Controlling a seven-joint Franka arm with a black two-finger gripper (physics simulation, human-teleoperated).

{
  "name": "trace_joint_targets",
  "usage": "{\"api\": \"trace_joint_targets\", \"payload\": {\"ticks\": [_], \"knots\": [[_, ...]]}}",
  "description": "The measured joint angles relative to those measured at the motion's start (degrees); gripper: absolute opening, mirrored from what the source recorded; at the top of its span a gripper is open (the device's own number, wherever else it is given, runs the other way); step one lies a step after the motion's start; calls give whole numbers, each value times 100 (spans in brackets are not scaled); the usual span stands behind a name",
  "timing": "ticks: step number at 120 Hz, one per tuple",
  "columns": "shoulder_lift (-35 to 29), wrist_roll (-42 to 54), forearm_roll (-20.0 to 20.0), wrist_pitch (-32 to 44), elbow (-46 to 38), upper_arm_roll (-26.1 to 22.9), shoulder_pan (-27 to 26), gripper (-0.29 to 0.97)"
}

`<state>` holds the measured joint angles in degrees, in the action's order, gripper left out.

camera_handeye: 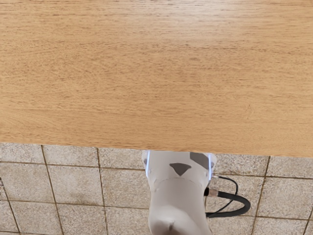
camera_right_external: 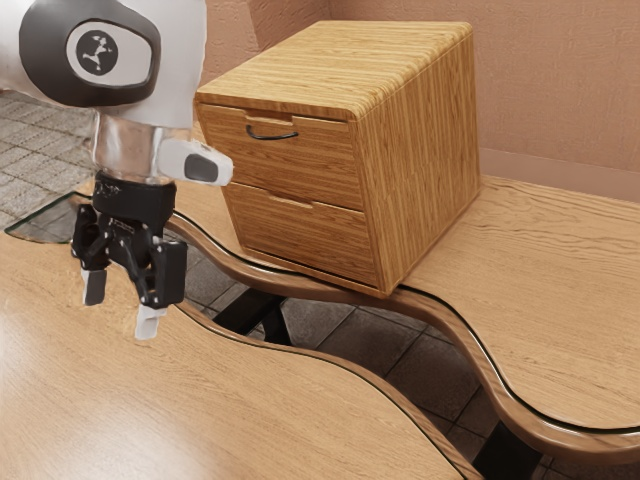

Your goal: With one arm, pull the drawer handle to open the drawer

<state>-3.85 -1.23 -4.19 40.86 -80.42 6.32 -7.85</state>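
The gripper hangs at the left of the frame, fingers open and pointing down, holding nothing. The handle is on the top drawer, upper middle, well apart. The handle is thin, so badly turned fingers may slip past it or only push the drawer front.

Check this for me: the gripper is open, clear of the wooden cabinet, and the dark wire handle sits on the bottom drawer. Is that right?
Not quite. The dark wire handle sits on the top drawer, not the bottom one; the exterior view shows it. The rest stands: the gripper is open and clear of the wooden cabinet.
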Motion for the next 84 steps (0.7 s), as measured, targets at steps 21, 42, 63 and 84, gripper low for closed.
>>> {"api": "trace_joint_targets", "payload": {"ticks": [21, 42, 63, 84], "knots": [[187, -13, -171, 2554, -559, 35, -369, 68], [323, 1237, -448, 3698, -426, 80, -965, 68], [-1091, 2958, -679, 5698, -2232, 457, -619, 68], [-1437, 4554, -308, 7055, -2818, 1049, -304, 68]]}}
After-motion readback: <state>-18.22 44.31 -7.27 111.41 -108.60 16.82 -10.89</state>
